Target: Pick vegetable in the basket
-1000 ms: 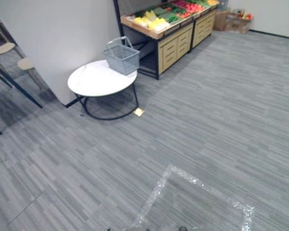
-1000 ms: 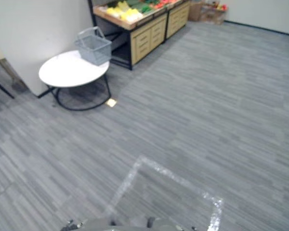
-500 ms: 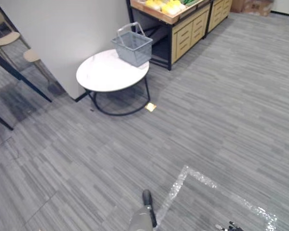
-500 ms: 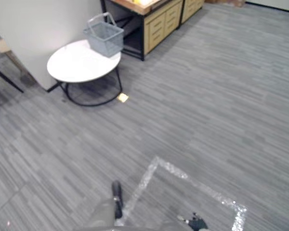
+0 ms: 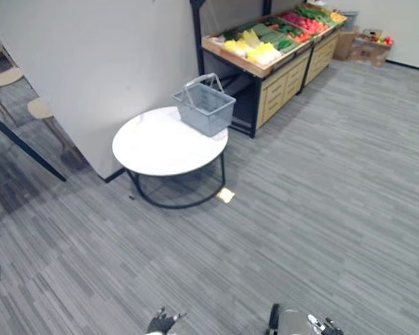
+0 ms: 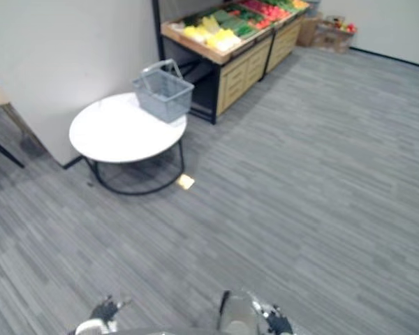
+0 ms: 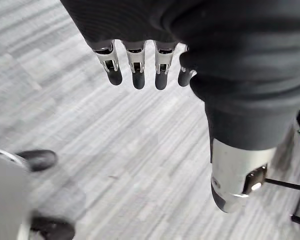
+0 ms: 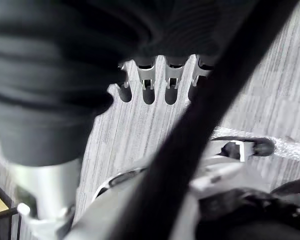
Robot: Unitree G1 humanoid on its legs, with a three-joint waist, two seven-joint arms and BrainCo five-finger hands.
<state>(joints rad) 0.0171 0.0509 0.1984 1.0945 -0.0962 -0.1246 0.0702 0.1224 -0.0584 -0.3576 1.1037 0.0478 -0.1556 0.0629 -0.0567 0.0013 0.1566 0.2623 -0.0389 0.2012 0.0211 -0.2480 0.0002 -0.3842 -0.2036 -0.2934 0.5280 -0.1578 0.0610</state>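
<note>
As the camera lifts, more vegetables [image 5: 255, 47] show; left robot hand [image 7: 138, 67] released; right robot hand [image 8: 148, 80] seemingly too.

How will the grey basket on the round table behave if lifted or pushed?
The basket looks like open mesh and seems empty, so probably light and fairly stiff. Its raised handle may let it swing when lifted. It stands near the edge of the table, so a push could slide it off.

Basket [image 5: 205, 110] on table [image 5: 152, 148], vegetable stand [image 5: 277, 86] behind
</note>
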